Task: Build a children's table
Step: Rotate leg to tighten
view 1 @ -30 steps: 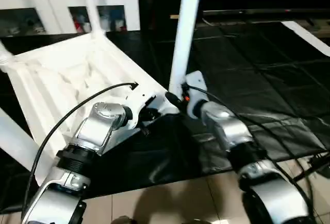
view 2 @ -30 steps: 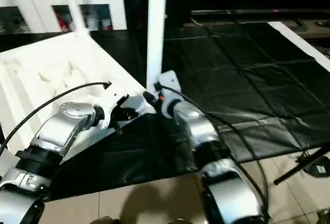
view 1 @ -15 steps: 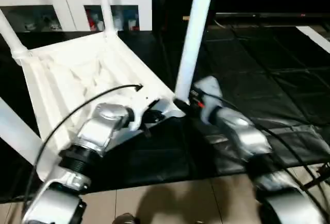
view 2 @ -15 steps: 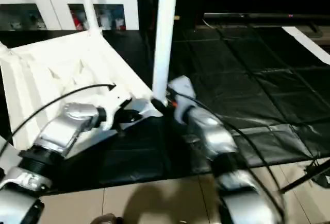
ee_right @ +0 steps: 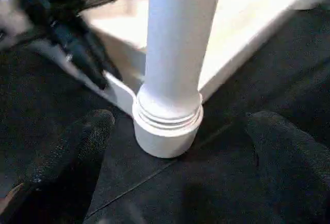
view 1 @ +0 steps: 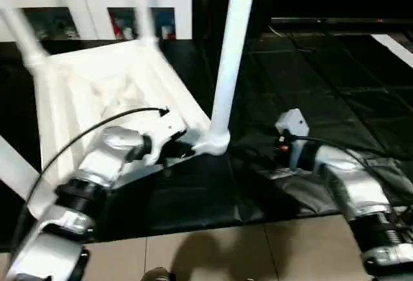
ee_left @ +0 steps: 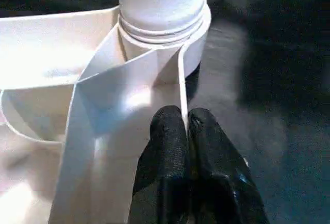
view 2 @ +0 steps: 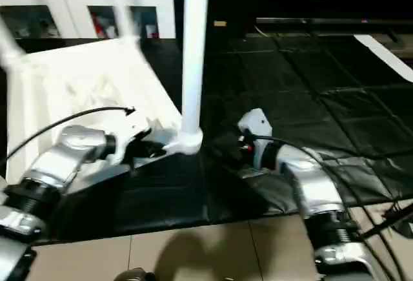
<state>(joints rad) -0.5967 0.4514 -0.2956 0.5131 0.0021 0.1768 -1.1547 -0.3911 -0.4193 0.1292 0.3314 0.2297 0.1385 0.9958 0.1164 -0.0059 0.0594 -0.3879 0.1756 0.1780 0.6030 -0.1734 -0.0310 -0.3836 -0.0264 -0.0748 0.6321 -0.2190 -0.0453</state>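
Observation:
The white table top (view 1: 97, 93) lies upside down on a black mat, ribbed underside up. One white leg (view 1: 229, 55) stands upright in the near corner socket (view 1: 213, 143), with its thread rings showing above the socket (ee_right: 167, 126). Two more legs (view 1: 145, 10) (view 1: 26, 35) rise from the far corners. My left gripper (ee_left: 186, 131) is shut on the top's thin rim beside that socket (ee_left: 170, 38). My right gripper (ee_right: 180, 120) is open, just to the right of the leg's base without touching it.
A white cabinet with glass doors (view 1: 97, 10) stands behind the table top. The black mat (view 1: 322, 81) stretches to the right. Tiled floor (view 1: 213, 255) runs along the front. A cable and stand foot (view 2: 393, 213) lie at the right edge.
My right gripper has let go of the upright leg's base and drawn back to the right. The leg stays standing in its socket. My left gripper keeps its hold on the rim.

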